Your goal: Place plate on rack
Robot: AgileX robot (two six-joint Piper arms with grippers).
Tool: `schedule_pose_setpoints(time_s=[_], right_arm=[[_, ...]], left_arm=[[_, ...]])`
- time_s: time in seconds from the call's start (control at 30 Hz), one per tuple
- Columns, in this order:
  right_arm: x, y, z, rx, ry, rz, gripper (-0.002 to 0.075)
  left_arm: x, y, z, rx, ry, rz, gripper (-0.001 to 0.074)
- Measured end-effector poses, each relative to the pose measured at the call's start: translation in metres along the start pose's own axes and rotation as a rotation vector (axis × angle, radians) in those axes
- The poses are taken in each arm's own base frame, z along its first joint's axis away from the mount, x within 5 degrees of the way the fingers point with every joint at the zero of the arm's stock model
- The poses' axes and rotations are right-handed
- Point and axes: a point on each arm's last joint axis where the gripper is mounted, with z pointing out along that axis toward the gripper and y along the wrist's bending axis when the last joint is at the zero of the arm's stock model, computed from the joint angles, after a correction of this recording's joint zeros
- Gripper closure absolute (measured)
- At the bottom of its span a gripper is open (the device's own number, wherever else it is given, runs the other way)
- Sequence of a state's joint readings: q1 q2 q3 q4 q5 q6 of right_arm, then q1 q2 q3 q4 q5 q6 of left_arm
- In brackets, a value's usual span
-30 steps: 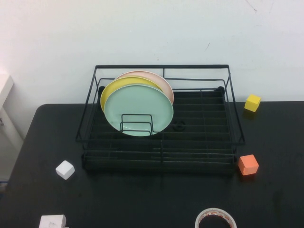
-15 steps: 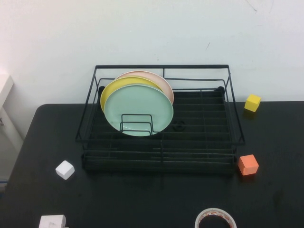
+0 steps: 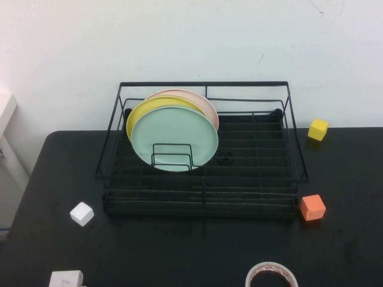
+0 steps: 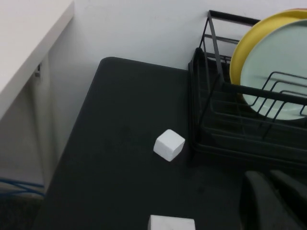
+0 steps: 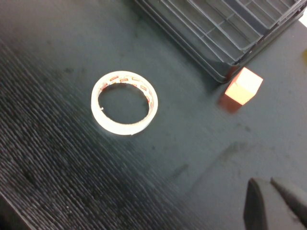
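Black table: racked plate [image 3: 174, 138], both pincers shut.

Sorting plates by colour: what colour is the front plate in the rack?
Pale mint green plate, clearest in the high view.

Even, diffuse light fills the high view, bright on the white wall [image 3: 191, 36] and flat on the black table [image 3: 179, 251], which shows no glare. Shadows are soft and short: a faint one beneath the orange cube [image 3: 312, 207], another under the white cube [image 3: 82, 213]. The plate [image 3: 174, 138] looks evenly lit, without hot spots. In the right wrist view the table surface shows fine ridges toward one edge, while the tape ring [image 5: 123, 102] is fairly crisp. Both dark grippers, left gripper [image 4: 274, 201] and right gripper [image 5: 276, 203], sit close to their cameras and out of focus.
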State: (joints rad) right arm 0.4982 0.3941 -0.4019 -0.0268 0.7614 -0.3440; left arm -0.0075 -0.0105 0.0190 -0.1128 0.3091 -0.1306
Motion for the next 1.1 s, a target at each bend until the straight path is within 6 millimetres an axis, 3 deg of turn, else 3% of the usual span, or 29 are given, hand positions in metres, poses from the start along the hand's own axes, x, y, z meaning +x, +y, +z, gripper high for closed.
schedule_pose_setpoints(time_s=[0.53, 1.1], right_arm=[[0.0, 0.0, 0.0, 0.0, 0.0, 0.0, 0.0726], [0.0, 0.0, 0.0, 0.0, 0.0, 0.0, 0.0727]], left_arm=[[0.0003, 0.0006, 0.0, -0.006, 0.004, 0.113, 0.0735], [-0.0001, 0.0005, -0.0002, -0.006, 0.004, 0.12, 0.0735]])
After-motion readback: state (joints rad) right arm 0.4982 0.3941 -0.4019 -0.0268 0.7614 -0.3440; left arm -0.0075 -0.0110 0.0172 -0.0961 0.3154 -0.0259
